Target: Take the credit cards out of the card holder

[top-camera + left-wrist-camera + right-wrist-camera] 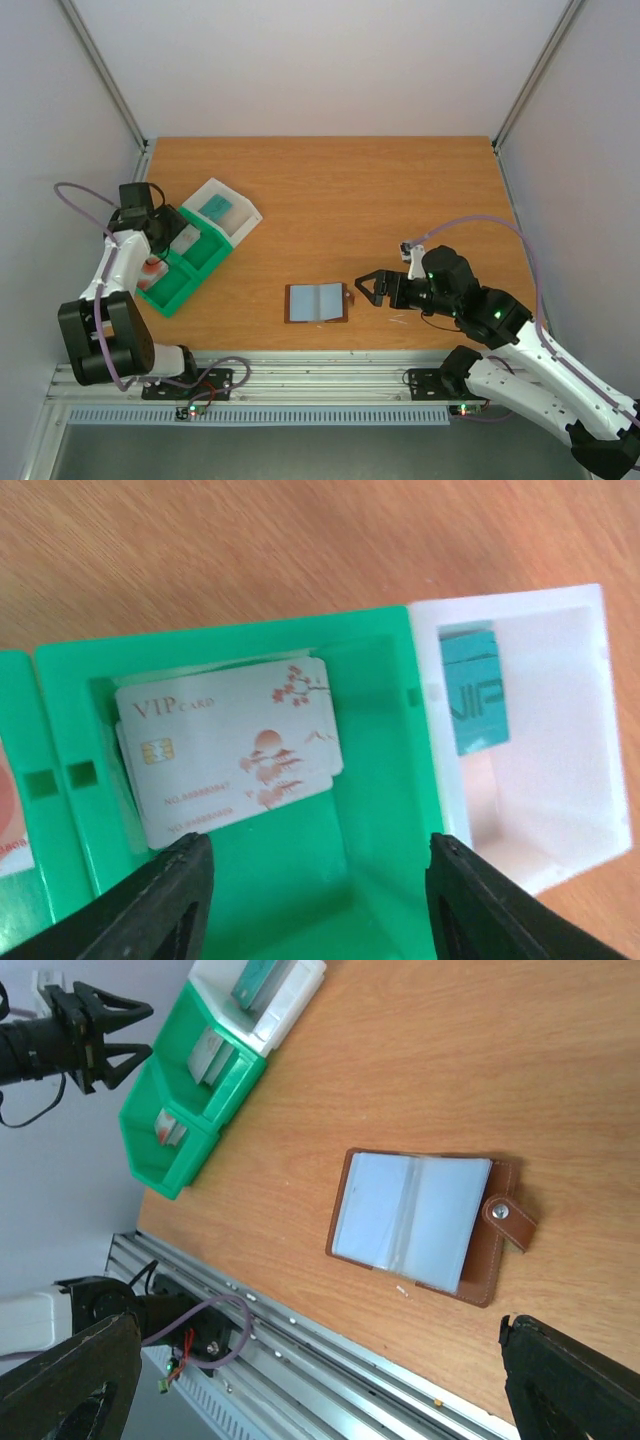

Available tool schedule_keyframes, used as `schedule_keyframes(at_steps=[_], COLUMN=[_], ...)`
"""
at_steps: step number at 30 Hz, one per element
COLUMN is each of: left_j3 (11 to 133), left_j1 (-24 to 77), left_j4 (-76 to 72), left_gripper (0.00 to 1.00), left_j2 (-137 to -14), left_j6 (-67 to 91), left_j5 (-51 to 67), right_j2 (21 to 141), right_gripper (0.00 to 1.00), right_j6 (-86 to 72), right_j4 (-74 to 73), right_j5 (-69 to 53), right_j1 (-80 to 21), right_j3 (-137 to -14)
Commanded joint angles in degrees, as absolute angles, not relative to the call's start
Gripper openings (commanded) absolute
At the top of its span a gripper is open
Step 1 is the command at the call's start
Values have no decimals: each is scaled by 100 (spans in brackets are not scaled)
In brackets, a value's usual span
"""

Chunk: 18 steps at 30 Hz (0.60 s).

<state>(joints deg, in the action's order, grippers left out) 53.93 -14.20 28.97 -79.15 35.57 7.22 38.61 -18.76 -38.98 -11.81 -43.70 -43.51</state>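
Note:
The brown card holder (318, 303) lies open on the table, grey-blue inner faces up; no card shows in it in the right wrist view (415, 1220). My left gripper (320, 865) is open and empty above the middle compartment of the green tray (370, 810), where white VIP cards (230, 745) lie. A pale teal card (475, 695) stands in the white box (560, 770). A red card (8, 820) shows at the left edge. My right gripper (365, 287) is open and empty just right of the holder's snap tab (510, 1218).
The green tray (185, 265) and the white box (225, 210) stand at the table's left side. The metal rail (320, 375) runs along the near edge. Frame posts stand at the back corners.

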Motion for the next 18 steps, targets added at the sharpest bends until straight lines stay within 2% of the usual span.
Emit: schedule_keyframes(at_steps=[1, 5, 7, 11, 18], left_j3=[5445, 5334, 5305, 5155, 4217], left_j1=[-1454, -1450, -1438, -1281, -432], left_j4=[3069, 3182, 3255, 3503, 2947], left_gripper=[64, 79, 98, 99, 99], left_j2=[-7608, -7210, -7065, -6682, -5321], left_j6=[3486, 3358, 3235, 2926, 3171], left_j5=[1277, 1840, 2343, 3022, 3755], right_j2=[3757, 3727, 3692, 3618, 3728], right_gripper=[98, 98, 98, 98, 99], right_j6=[-1631, -1620, -1685, -1787, -1742], right_j4=[-4321, -4650, -4911, -5275, -5497], right_j5=[-837, -698, -607, -288, -172], right_j1=[-4386, -4381, -4386, -4385, -4387], right_j3=[-4693, -4904, -5081, -5326, -5649])
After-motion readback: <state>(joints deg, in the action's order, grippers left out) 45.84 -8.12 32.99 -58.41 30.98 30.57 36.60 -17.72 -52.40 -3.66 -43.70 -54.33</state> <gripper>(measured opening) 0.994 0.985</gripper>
